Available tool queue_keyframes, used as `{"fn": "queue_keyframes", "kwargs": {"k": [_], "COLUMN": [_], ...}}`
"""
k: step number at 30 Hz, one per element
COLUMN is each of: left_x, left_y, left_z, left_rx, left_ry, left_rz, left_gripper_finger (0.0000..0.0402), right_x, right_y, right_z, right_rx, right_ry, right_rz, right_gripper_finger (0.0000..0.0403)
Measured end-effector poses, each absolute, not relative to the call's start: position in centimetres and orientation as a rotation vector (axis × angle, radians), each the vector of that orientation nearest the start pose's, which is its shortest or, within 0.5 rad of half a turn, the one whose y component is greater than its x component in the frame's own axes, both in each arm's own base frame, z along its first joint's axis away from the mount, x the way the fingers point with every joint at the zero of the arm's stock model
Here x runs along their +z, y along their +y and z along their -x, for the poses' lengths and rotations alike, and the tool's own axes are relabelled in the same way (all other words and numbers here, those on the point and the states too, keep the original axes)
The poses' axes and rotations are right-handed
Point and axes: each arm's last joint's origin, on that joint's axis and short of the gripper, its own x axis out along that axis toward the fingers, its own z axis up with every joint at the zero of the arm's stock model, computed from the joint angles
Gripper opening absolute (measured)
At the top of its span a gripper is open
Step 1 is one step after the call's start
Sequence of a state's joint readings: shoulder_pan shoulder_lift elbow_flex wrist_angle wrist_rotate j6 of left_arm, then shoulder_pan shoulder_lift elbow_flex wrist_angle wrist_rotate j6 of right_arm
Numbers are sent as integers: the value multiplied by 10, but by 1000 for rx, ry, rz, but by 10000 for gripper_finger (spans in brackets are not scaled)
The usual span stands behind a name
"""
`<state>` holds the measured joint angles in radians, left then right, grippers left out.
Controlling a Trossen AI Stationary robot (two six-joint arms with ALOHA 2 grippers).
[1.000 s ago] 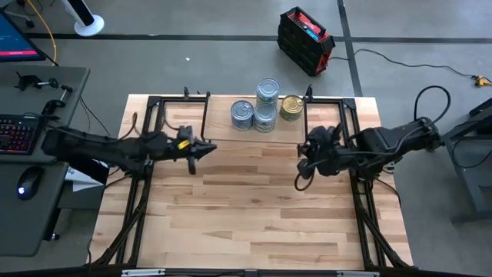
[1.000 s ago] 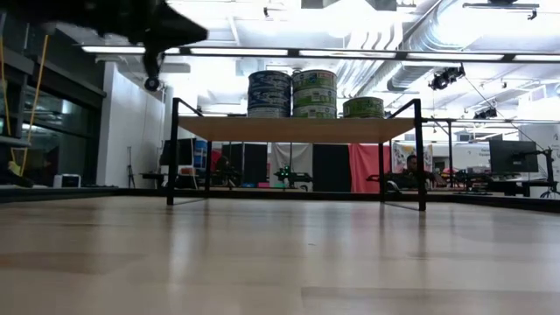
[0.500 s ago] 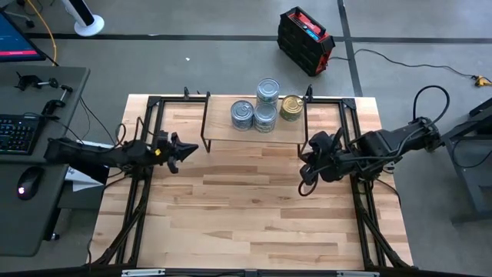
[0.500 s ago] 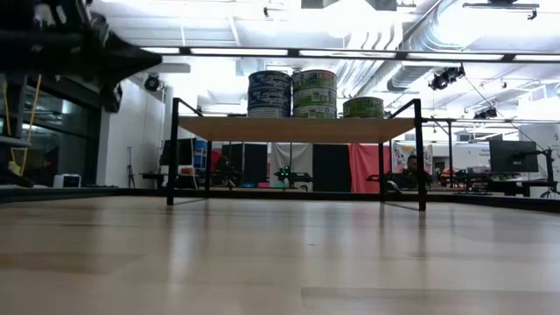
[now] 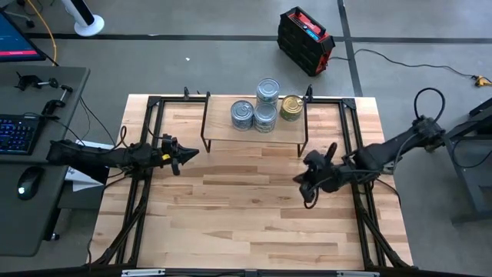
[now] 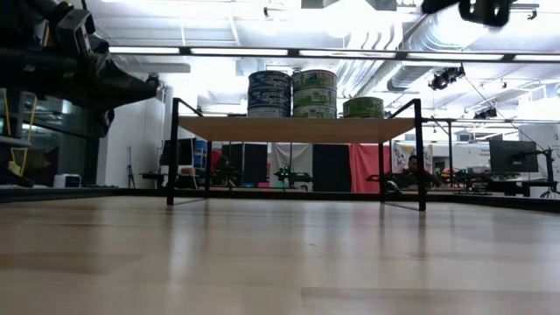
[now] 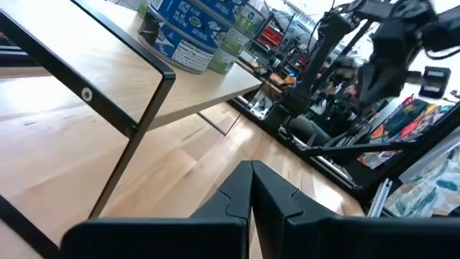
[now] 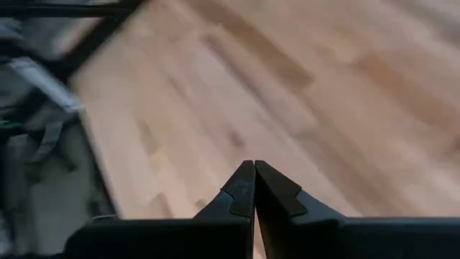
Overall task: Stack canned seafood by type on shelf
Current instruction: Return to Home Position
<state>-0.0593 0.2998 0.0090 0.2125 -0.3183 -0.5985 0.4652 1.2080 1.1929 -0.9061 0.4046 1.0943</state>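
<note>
The shelf stands at the table's far edge on black wire legs. On its board rest the canned seafood: silver-lidded stacks and one gold tin at the right; the low view shows blue-sided and greenish stacks beside the gold tin. My left gripper hovers shut, level, left of the shelf's near-left leg, pointing toward the table's right. My right gripper is shut, slanting down over bare table in front of the shelf's right end. Both wrist views show closed fingertips holding nothing.
Black frame rails run along both table sides. Bare wooden tabletop fills the middle and near part. A desk with keyboard and mouse stands off the table's left; a black and red case lies on the floor beyond.
My left gripper has drawn back toward the table's left edge and sunk lower, rolling a little, staying shut. My right gripper has dipped and moved toward the near edge, tipping further downward, also shut. The cans and shelf have stayed put.
</note>
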Motion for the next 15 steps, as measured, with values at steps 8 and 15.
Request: {"fn": "queue_keyframes", "kwargs": {"k": [8, 15], "left_x": [161, 161], "left_y": [2, 2], "left_z": [-115, -115], "left_rx": [271, 271], "left_ry": [2, 2], "left_rz": [568, 564], "left_gripper_finger": [1, 1], "right_x": [267, 237], "right_y": [44, 15], "right_z": [-200, -151], "right_rx": [-195, -100], "right_ry": [434, 171], "right_rz": [-599, -436], "right_gripper_finger": [0, 0]}}
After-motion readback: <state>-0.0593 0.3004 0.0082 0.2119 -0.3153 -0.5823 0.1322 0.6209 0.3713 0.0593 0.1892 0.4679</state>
